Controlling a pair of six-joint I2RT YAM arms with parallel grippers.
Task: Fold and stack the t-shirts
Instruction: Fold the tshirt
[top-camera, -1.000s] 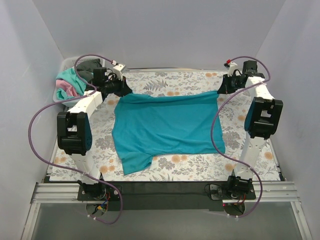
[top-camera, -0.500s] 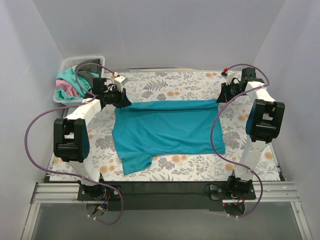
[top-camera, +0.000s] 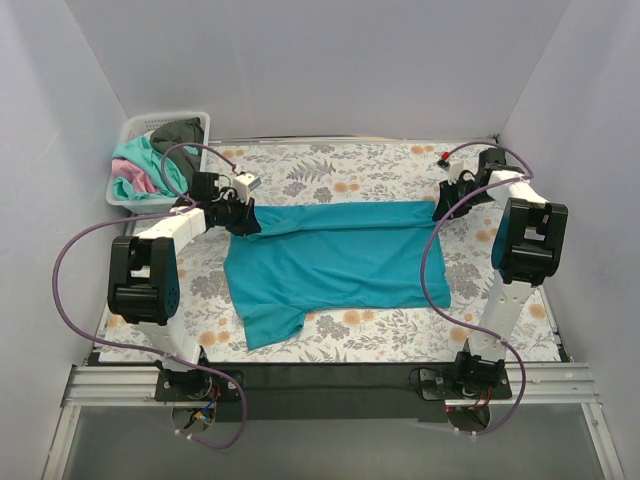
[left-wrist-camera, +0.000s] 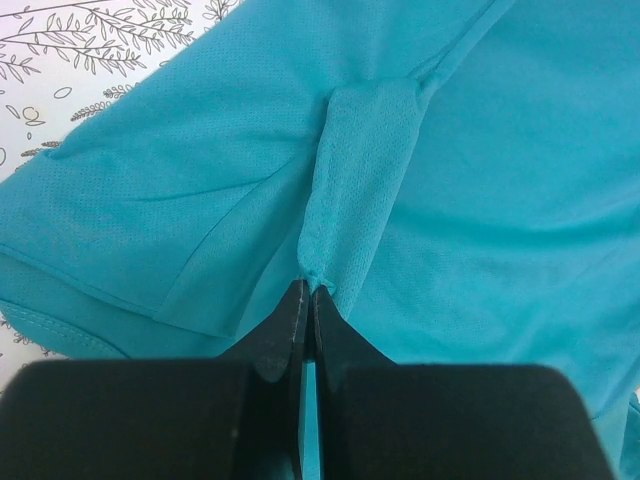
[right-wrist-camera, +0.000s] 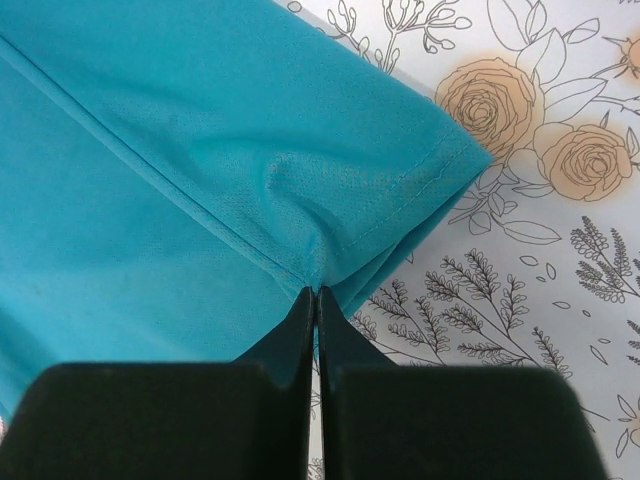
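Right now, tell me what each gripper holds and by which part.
Both hold the teal t-shirt. The left gripper pinches a ridge of cloth at its far-left end, and the right gripper pinches its far-right hemmed corner.

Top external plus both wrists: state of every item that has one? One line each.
teal t-shirt: lying on the table cover, far edge doubled over, pinched at both far corners, not fully folded.
left gripper: shut on the teal t-shirt.
right gripper: shut on the teal t-shirt.
other t-shirts: bunched, unfolded, in the basket.
basket: upright at the far left, holding clothes.
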